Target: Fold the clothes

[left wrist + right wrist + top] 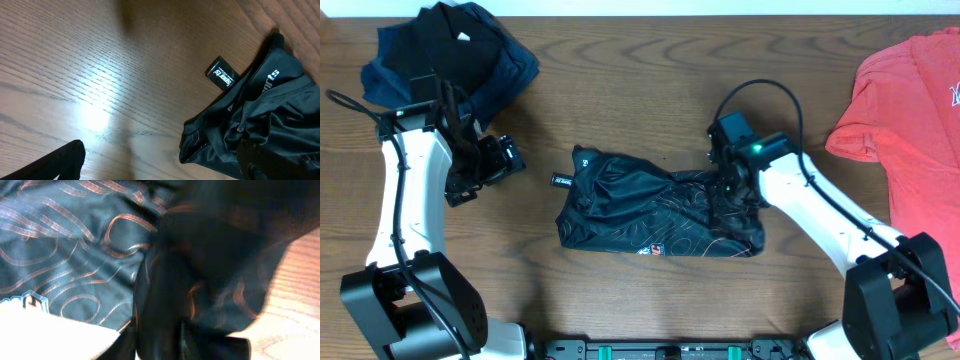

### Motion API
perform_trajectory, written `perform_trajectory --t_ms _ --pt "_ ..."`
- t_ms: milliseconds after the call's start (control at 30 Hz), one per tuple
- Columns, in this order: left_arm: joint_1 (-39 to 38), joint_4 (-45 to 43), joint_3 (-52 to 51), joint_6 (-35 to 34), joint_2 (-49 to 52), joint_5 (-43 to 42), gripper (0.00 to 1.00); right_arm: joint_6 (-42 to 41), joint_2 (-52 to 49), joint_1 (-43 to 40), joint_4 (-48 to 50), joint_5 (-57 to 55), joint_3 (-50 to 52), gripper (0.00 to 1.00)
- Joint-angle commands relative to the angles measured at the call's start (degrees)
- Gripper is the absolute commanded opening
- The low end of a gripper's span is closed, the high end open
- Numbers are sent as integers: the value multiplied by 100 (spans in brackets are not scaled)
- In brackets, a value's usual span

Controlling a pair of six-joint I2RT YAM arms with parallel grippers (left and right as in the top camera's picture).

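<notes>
The shiny black jersey (pixel 660 210) with thin orange-red lines lies bunched into a rough rectangle at the table's middle. A small black hang tag (pixel 561 181) sticks out at its left. My right gripper (pixel 732 190) is down on the jersey's upper right part. In the right wrist view its fingers (pixel 180 340) are partly open at a raised fold of the jersey (pixel 75 245). My left gripper (pixel 505 160) is open and empty, left of the jersey and apart from it. The left wrist view shows its fingers (pixel 160 167) spread over bare wood, with the jersey's corner (pixel 260 110) and the tag (pixel 221 74) at the right.
A pile of plain black and navy garments (pixel 450 50) lies at the back left, just behind my left arm. A coral-red T-shirt (pixel 910 110) lies at the right edge. The wooden table (pixel 640 80) shows between them.
</notes>
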State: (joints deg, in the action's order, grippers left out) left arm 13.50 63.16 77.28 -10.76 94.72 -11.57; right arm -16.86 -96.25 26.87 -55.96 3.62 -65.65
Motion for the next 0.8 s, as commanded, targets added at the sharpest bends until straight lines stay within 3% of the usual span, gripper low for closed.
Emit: perform_trajectory --t_ms 0,67,367,600,667,767 --pt "31 26 -57 -72 2 50 98 -122 -31 243 -74 -20 -52 52" --pt "31 26 -57 -72 0 50 98 -188 -31 321 -103 -17 -50 57" --pt "31 24 -57 -72 2 50 98 -704 127 105 -695 -546 -396 56" --pt "31 22 -57 -72 2 50 98 -343 267 -378 -1064 -452 -496 67" --pt "31 22 -57 -72 2 50 98 -212 240 -380 -957 -240 -345 66" --pt "31 22 -57 -72 2 50 98 -188 212 -323 -597 199 0 56"
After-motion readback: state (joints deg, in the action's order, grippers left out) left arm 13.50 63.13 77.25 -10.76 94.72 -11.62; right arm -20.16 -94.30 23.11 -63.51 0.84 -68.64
